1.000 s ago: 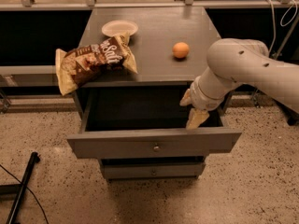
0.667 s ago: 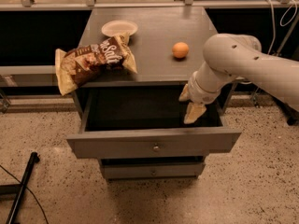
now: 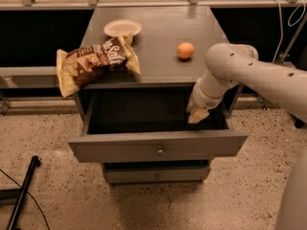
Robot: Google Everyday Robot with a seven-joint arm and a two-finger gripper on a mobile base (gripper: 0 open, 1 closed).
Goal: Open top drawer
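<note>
Grey and flat-fronted, the top drawer is standing pulled well out of the cabinet, and its small knob is hanging forward over the lower drawer. The gripper is hanging inside the open cavity, near the right wall; whether it is spread or pressed together I cannot tell.

I am judging that the risk is lying there: an arm lifting carelessly may be knocking the edge of the cabinet top, and a sideways move may be catching the drawer wall and pushing it back in. Such a shake could be rolling the orange off, or tipping the chip bag, which is overhanging the left front corner. A pale plate is sitting at the back.

The floor is looking like speckled stone. A dark pole is lying at the left, and cables are hanging at the right.
</note>
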